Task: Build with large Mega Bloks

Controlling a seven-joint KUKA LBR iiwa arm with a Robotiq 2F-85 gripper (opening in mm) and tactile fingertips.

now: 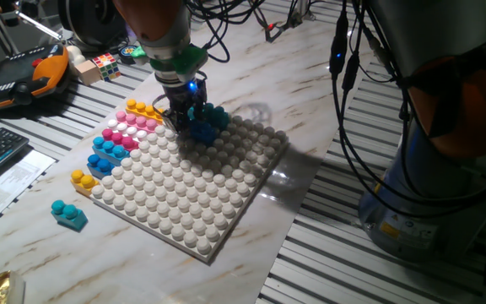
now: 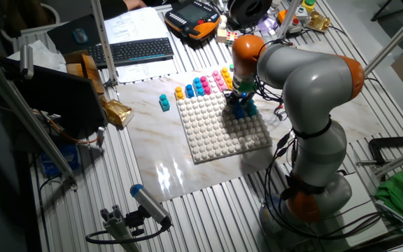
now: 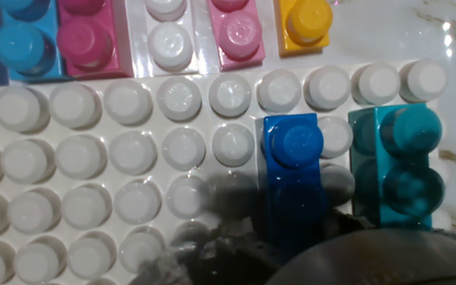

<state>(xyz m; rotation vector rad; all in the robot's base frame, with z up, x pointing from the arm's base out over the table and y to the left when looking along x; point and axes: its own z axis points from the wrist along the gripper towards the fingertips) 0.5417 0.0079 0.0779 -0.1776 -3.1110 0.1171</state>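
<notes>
A blue brick (image 3: 291,170) and a teal brick (image 3: 402,162) stand side by side on the white studded baseplate (image 3: 93,206) near its far edge; they also show in one fixed view, blue (image 1: 199,131) and teal (image 1: 213,116). My gripper (image 1: 181,112) hangs right over the blue brick's near end; in the hand view it is a dark blur (image 3: 291,257), so its jaws are unreadable. Light blue (image 3: 22,43), pink (image 3: 89,39) and yellow-orange (image 3: 307,22) bricks line the plate's edge. A loose teal brick (image 1: 68,214) lies on the table.
A small multicoloured puzzle cube (image 1: 105,65) and an orange-black teach pendant (image 1: 19,76) lie beyond the plate. A keyboard (image 2: 135,50) and papers sit at the table's side. Cables hang beside the arm (image 2: 306,77). A yellow-orange brick (image 1: 83,180) rests at the plate's left corner.
</notes>
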